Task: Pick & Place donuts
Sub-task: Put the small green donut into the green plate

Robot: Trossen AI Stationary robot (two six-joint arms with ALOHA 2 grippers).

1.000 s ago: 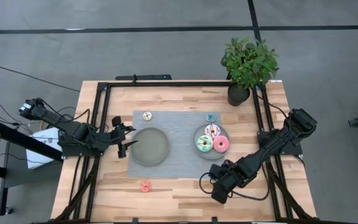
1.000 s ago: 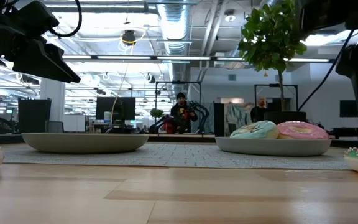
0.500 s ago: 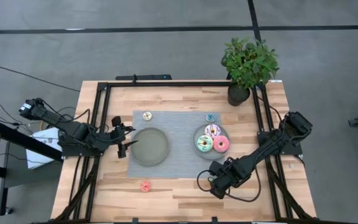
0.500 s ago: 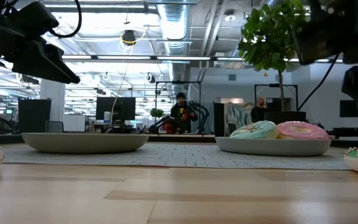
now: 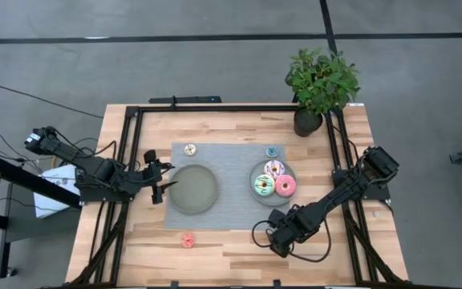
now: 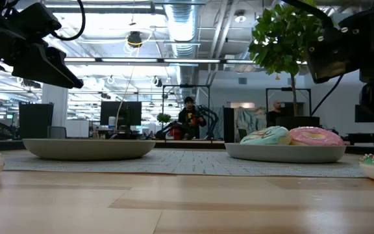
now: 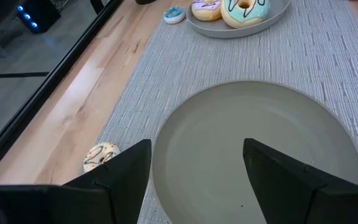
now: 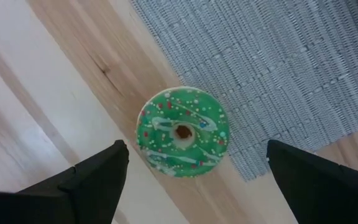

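Holding three large donuts (image 5: 273, 181): right plate (image 5: 288, 195)

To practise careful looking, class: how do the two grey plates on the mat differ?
The left plate is empty, while the right plate holds three large donuts. The left plate looks wider than the right plate. The left gripper sits beside the left plate; the right gripper is below the right plate. Both are round, grey, on the mat.

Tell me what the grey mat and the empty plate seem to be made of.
The rectangular grey mat looks like woven fabric or vinyl: fine ribbed weave, matte. The round empty grey plate looks like smooth matte plastic or ceramic; which one is unclear.
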